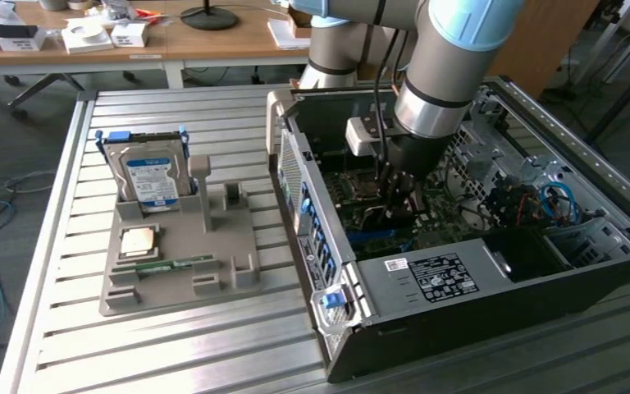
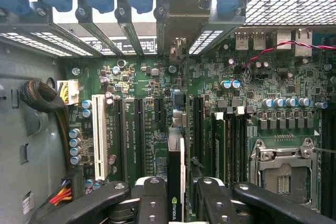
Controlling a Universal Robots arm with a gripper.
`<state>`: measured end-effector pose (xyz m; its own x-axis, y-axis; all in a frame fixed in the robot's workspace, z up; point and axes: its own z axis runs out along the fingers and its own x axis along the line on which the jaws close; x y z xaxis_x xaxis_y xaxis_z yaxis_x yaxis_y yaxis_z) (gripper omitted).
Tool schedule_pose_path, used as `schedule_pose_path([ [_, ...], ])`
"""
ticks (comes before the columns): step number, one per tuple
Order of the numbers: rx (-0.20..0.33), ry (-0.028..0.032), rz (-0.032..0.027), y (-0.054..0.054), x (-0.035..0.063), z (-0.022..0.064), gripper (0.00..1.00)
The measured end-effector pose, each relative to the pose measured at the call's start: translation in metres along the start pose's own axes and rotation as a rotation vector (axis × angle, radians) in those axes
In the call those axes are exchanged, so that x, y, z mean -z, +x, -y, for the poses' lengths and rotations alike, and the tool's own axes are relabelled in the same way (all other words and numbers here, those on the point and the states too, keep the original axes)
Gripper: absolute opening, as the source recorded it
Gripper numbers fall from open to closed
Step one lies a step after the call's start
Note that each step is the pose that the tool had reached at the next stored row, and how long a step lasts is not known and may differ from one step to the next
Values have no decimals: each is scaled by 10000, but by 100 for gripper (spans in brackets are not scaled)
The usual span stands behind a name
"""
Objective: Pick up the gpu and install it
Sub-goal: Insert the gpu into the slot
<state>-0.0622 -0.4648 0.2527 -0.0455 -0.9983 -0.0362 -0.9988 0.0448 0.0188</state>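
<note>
tool (image 2: 177,187) clamped on gpu (image 2: 175,171) — card edge-on between fingers (image 2: 152,200), motherboard (image 2: 142,77) right below tool, inside case (image 1: 512,271). imo risk: card edge lands off-line or tilted — downward push then bends contacts.

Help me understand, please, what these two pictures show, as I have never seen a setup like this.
The grey and blue machine is a robot arm. It reaches down into an open computer case that lies on a slatted metal table.

One picture comes from a camera standing off the arm. The other comes from a camera on the arm's wrist, which looks past the gripper at the green motherboard.

The gripper's black fingers are closed on the gpu, a card seen edge-on over the motherboard's slots. I cannot tell whether it is seated yet.

Beside the case, a grey holder carries an upright hard drive, a processor chip and a memory strip.
</note>
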Motion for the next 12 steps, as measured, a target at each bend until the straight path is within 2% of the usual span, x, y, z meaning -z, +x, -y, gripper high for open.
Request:
schedule_pose_path([
  [12,0,1,1,1,-23,1,27],
])
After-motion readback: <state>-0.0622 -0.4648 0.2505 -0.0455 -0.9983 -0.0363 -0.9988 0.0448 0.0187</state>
